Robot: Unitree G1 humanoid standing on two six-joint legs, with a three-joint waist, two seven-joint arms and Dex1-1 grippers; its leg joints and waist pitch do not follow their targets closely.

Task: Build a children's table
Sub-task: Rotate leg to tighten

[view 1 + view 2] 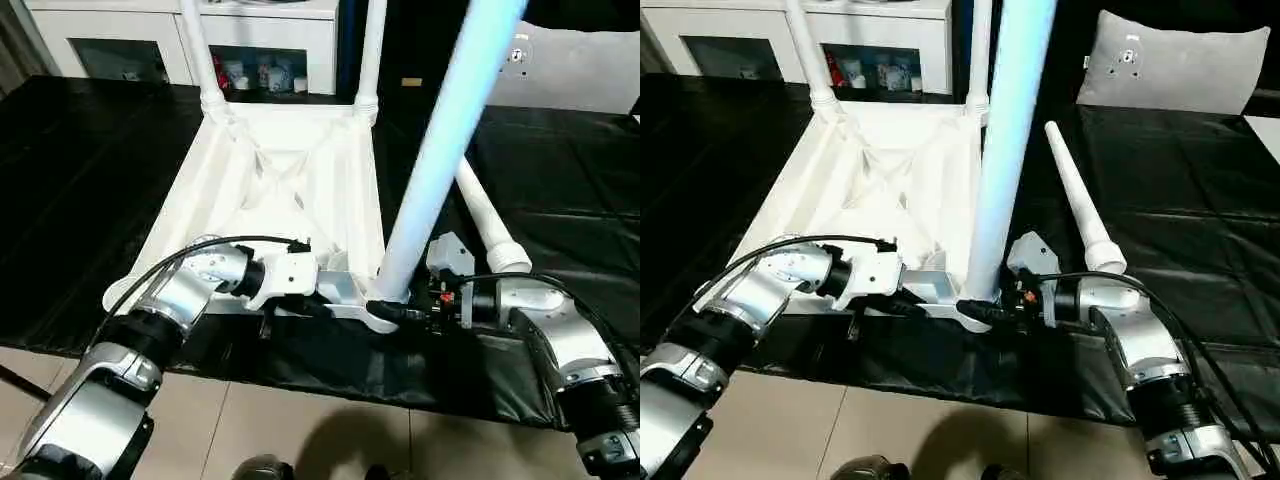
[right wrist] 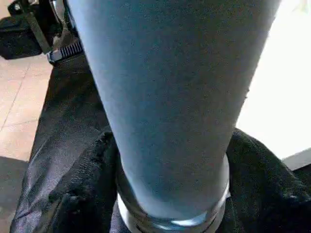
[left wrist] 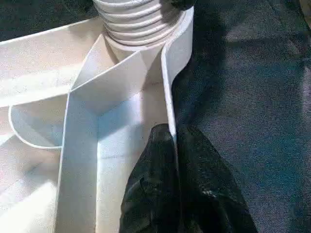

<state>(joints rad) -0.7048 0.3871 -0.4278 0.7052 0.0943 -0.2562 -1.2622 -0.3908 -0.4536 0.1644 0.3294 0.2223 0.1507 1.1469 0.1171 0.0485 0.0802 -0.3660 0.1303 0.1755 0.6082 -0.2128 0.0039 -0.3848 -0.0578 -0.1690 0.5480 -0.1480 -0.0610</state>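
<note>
Lying upside-down, white ribbed table top (image 1: 290, 190); left claw (image 3: 176, 189) pinching its rim, right claw (image 2: 170, 194) gripping upright leg (image 1: 440, 150).

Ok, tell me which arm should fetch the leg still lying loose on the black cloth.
Right. The loose leg lies beside the right claw, though that claw first has to let go of the upright leg. The left claw pinches the tabletop's rim, steadying it, on the near side.

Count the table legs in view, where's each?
4: two legs stand in the far corner sockets, one stands at the near corner in the right gripper, one lies loose on the cloth.
</note>
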